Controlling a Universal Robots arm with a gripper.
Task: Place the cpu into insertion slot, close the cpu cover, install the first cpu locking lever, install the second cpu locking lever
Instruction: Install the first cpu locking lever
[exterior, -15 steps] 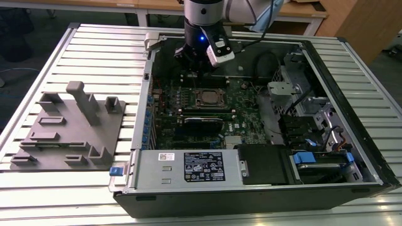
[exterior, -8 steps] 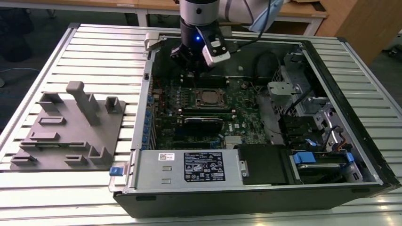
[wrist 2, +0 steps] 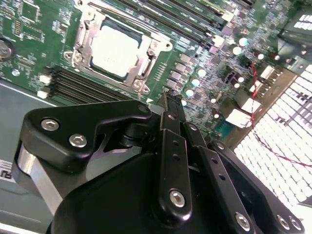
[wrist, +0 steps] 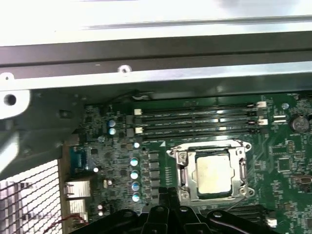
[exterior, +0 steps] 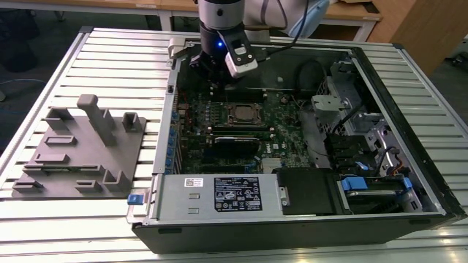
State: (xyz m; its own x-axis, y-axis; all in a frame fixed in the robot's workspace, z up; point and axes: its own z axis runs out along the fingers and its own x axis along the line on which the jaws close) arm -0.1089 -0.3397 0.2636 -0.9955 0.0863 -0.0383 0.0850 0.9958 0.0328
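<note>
Evidently the cpu point(wrist 2: 117, 48) lies flat inside the window of the cpu cover point(wrist 2: 109, 75), just beyond the tips of the gripper point(wrist 2: 170, 97), whose jaws are pinched together on nothing; light, stiff, probably fragile, it likely wants edge-only holds.

The cpu cover point(wrist: 184, 171) lies flat around the cpu point(wrist: 213, 174).
</note>
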